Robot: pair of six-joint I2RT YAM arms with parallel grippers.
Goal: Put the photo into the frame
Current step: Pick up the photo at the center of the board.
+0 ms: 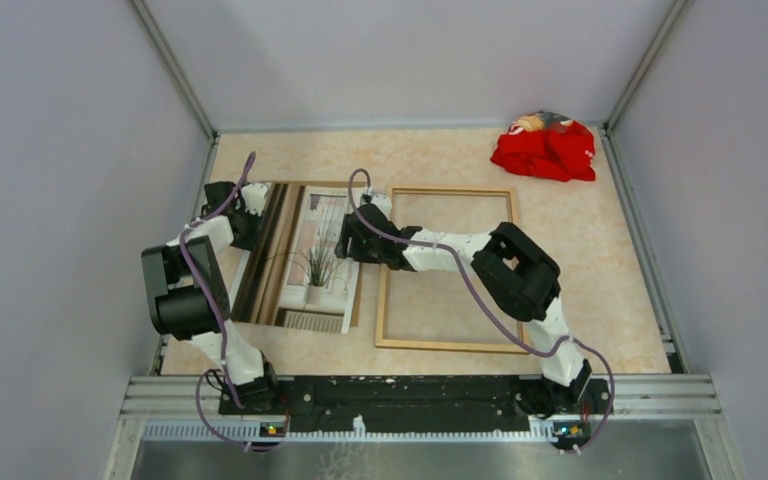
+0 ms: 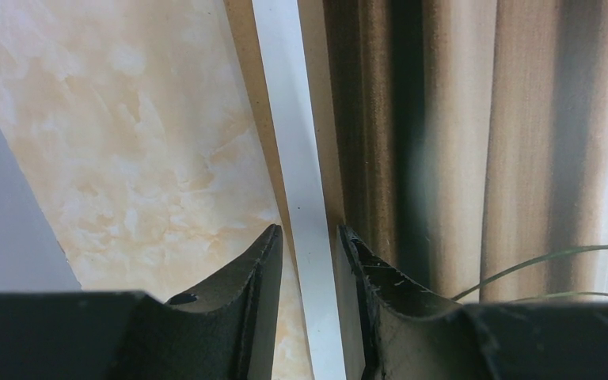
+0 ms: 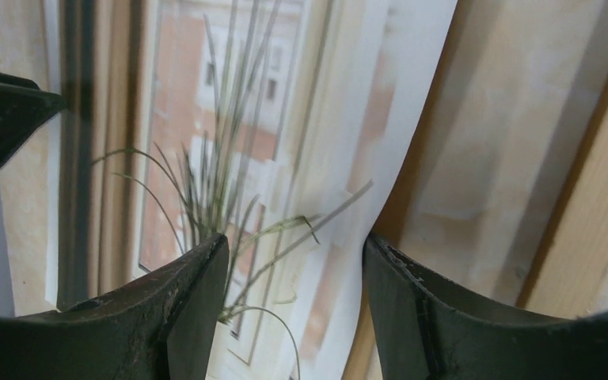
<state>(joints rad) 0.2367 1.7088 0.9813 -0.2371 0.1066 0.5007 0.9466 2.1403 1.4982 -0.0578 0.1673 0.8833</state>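
My left gripper [image 2: 309,229] sits with its black jaws either side of the photo's [image 1: 310,260] left edge, and the photo is not yet in the frame [image 1: 450,346].

I judge the task barely started. The photo lies picture-up on the left of the marbled tabletop [image 2: 127,142], over a brown board [image 2: 249,71]. My left gripper is narrowly parted around the white strip at that edge, with a sliver of gap on each side, so I read it as not pinching. My right gripper [image 3: 294,241] stands wide at the photo's right edge, where the paper curves between the jaws, and it grips nothing. Just right of it the frame lies pale side up, with only tabletop in its opening. Lifting the photo, carrying it across and seating it all remain. A red cloth [image 1: 545,150] sits in the far right corner.
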